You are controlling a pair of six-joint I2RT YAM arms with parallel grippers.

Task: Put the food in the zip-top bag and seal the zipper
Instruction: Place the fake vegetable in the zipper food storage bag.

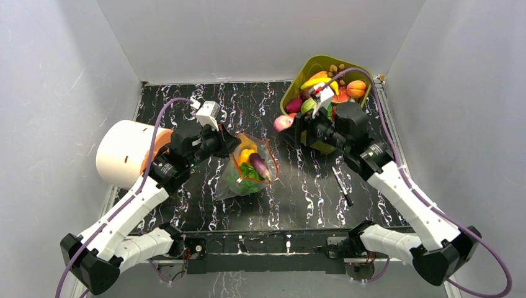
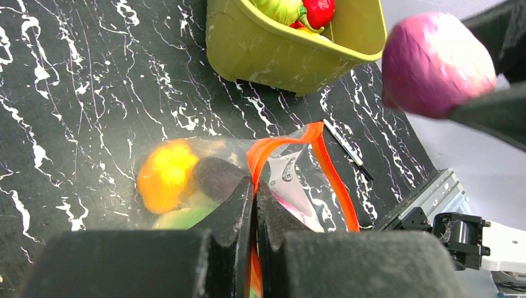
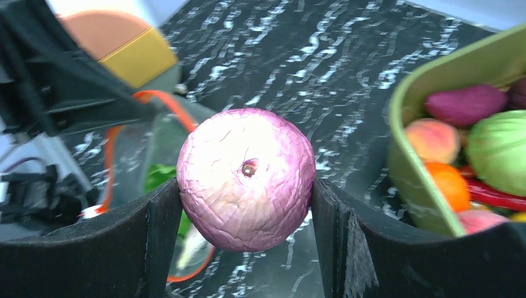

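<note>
The purple onion (image 3: 246, 179) was clamped in the right hand (image 3: 248, 186), near the zip-top bag (image 1: 248, 167). Its zipper (image 2: 329, 167) was pinched by the left hand (image 2: 254, 205). Risk judged: onion snagged on the narrow mouth, zipper pulled free.

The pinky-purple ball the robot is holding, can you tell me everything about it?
It is a toy red onion, round, pinkish-purple, with a wrinkly papery-looking skin and a small dark dimple at its end. The right gripper pinches it by both sides, lifted off the table, between the green tub and the open bag.
</note>
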